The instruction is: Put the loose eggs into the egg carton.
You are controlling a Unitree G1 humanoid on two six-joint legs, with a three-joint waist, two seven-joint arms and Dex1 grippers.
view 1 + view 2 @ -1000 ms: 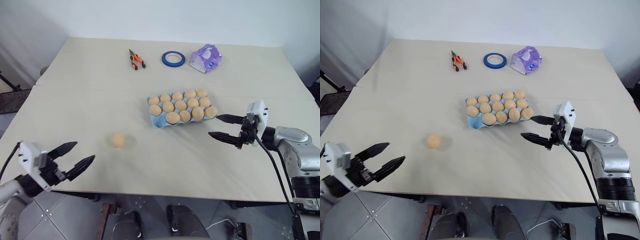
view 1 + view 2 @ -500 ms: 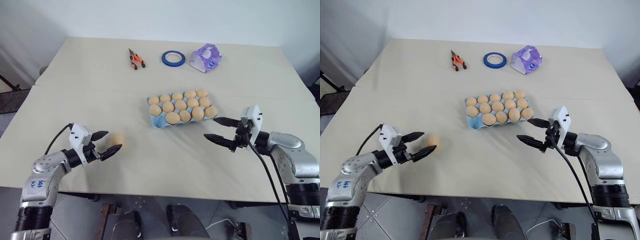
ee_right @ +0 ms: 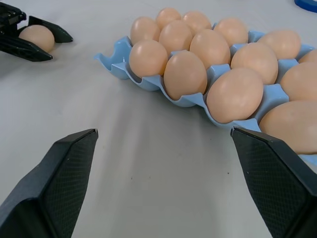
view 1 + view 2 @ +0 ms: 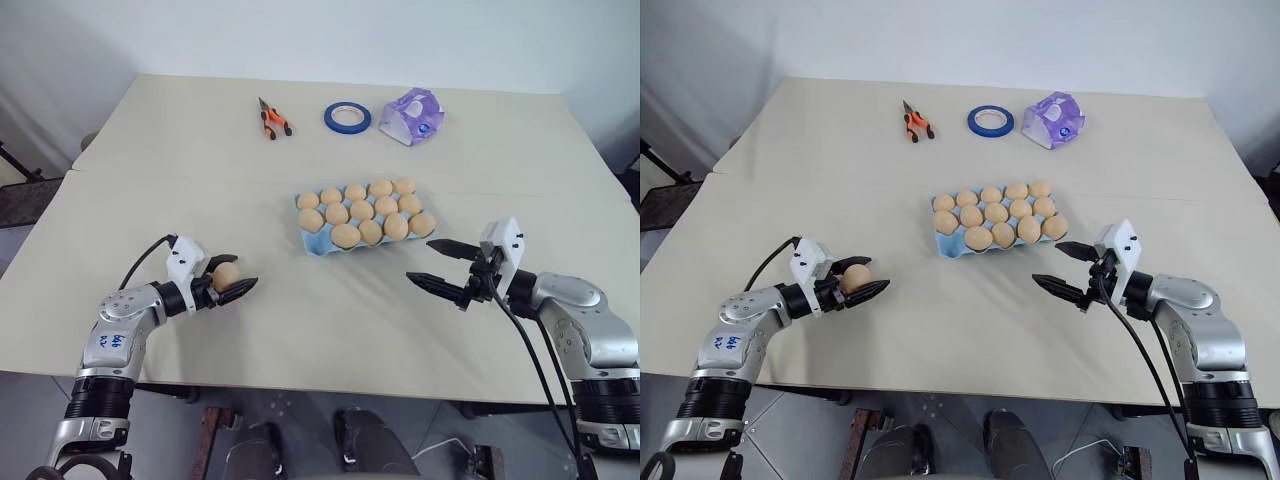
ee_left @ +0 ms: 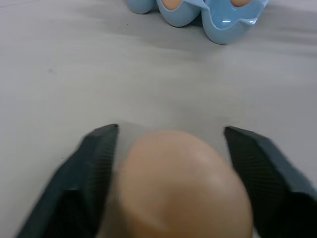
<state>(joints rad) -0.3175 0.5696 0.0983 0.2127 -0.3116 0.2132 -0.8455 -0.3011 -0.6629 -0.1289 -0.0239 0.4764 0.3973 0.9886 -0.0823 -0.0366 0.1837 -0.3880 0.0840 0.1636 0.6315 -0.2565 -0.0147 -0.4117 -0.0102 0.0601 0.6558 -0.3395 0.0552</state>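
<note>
Tan-orange, the loose egg [image 4: 225, 276] sits between our left gripper [image 4: 232, 281] fingers, seemingly pinched, the egg carton [image 4: 314, 243] well ahead, our right gripper [image 4: 432, 266] spread wide; squeezing unevenly could squirt it free.

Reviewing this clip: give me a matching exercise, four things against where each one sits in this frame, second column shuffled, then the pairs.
Things:
1. loose egg
2. blue tape roll
3. orange-handled pliers
4. right gripper

Places:
A. between the pliers and the purple tissue pack
B. just off the egg carton's near right corner
C. between the left gripper's fingers
D. far side of the table, left of the tape

Pairs: 1-C, 2-A, 3-D, 4-B
</note>
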